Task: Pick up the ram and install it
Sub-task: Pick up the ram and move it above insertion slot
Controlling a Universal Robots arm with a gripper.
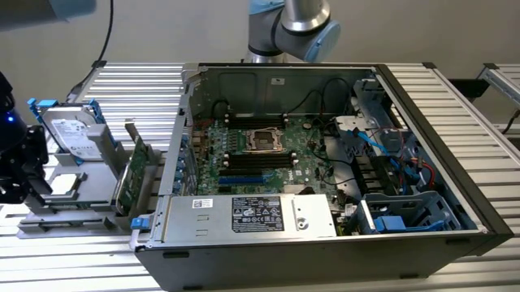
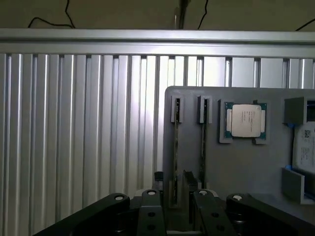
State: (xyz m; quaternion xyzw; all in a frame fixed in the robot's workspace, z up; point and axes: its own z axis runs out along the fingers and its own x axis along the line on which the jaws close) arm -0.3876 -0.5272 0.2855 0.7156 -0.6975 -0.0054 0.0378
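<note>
Two ram sticks stand on edge in slots of a grey holder (image 2: 236, 162). One ram (image 2: 175, 147) runs toward the gap between my fingers, the other ram (image 2: 203, 142) lies beside it. My gripper (image 2: 177, 212) hovers over the near end of the first stick, open, with one black finger (image 2: 150, 209) on each side and nothing gripped. In the exterior view the gripper (image 1: 21, 167) is at the far left over the holder (image 1: 77, 204). The open computer case (image 1: 325, 158) shows dark memory slots (image 1: 260, 159) beside the processor socket.
A processor chip (image 2: 244, 120) rests on the holder next to the sticks. A silver hard drive with blue rails (image 1: 72, 131) and a taller green expansion card (image 1: 134, 170) stand on the holder between gripper and case. Ribbed aluminium tabletop (image 2: 74, 132) surrounds it.
</note>
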